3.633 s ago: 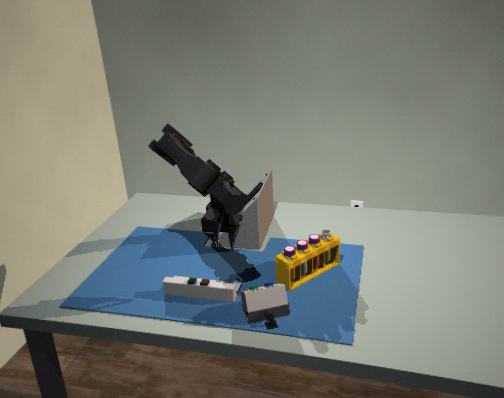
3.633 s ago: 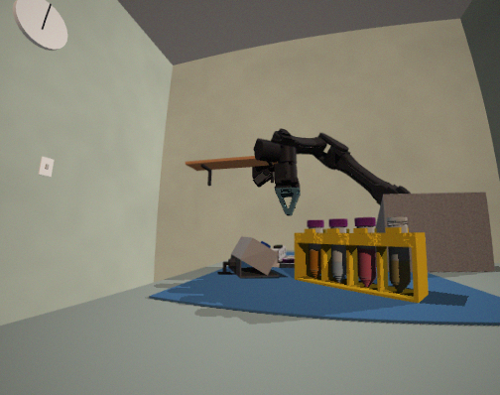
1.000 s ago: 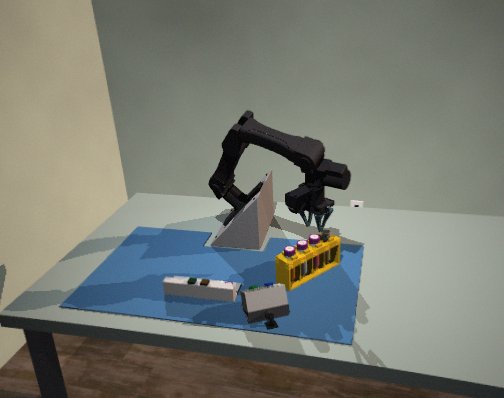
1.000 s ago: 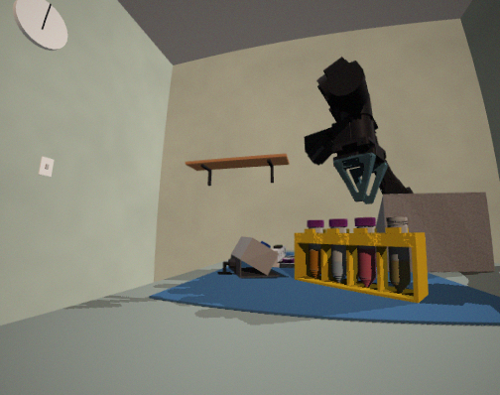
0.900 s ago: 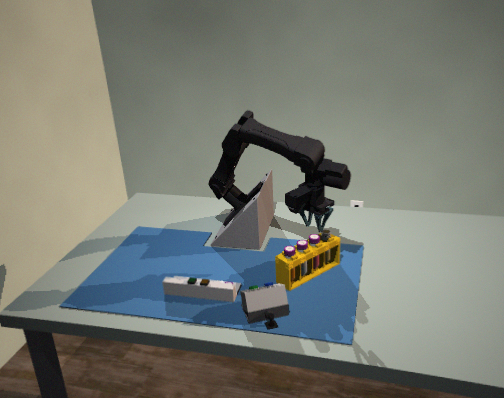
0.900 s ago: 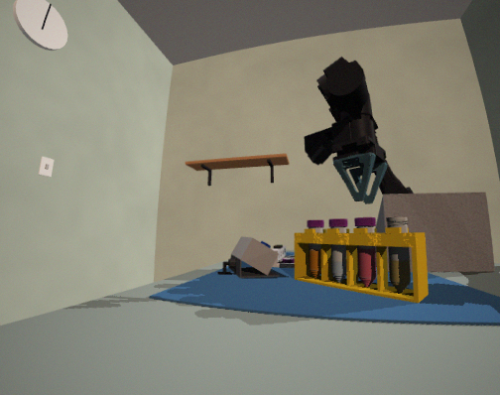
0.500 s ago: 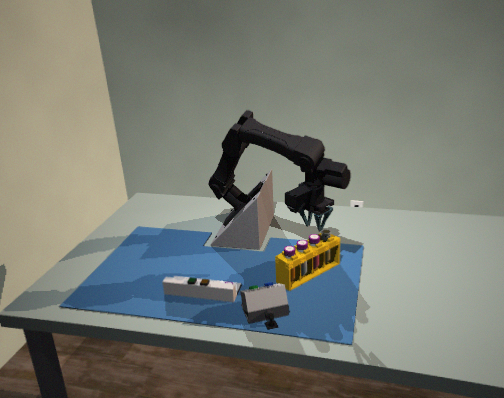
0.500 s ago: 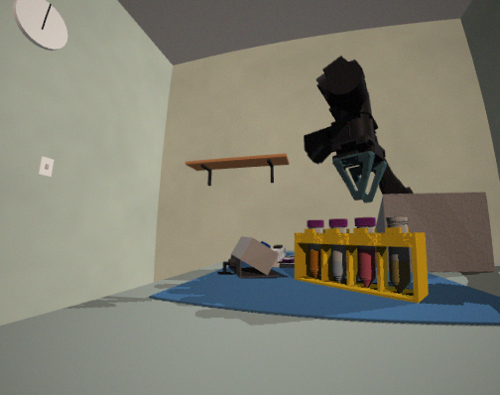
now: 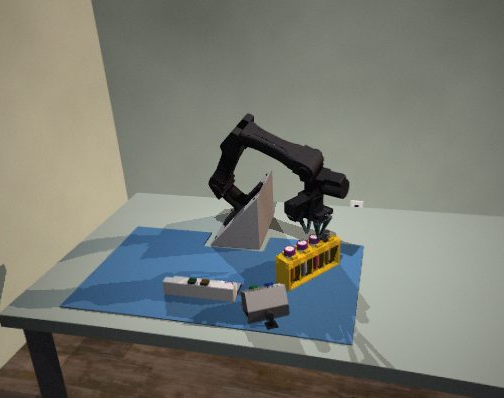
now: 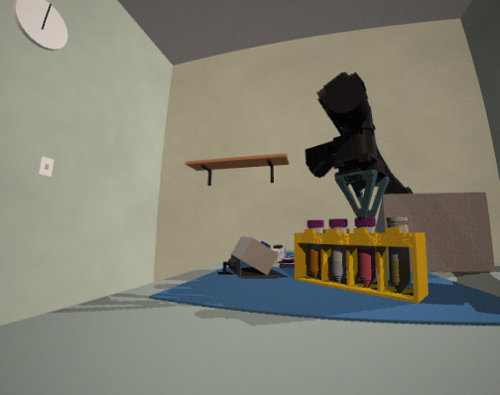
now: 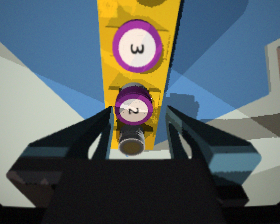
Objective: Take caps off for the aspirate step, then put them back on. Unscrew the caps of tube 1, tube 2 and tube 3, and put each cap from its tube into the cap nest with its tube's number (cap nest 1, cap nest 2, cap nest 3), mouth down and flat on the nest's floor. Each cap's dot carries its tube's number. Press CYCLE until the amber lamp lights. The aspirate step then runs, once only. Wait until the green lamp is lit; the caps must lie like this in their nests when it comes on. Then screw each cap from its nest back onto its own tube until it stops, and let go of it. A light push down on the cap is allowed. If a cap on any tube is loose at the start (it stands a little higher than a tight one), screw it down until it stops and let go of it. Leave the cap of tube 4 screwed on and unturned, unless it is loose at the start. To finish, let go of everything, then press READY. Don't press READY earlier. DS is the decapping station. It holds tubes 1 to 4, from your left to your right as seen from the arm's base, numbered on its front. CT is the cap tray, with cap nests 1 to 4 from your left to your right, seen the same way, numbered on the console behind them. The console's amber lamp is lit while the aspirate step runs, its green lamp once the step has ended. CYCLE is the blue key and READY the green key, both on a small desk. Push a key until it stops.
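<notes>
Wrist: caps read 2 [image 11: 133,109] and 3 [image 11: 137,48].

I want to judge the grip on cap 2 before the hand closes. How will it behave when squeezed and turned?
Cap 2 looks like a short, rigid purple ring, so it should hold its shape. Its sides look smooth, so it may slip if held lightly. The open hand straddles it; an off-centre squeeze might nudge the yellow station, though its long base probably resists tipping.
</notes>
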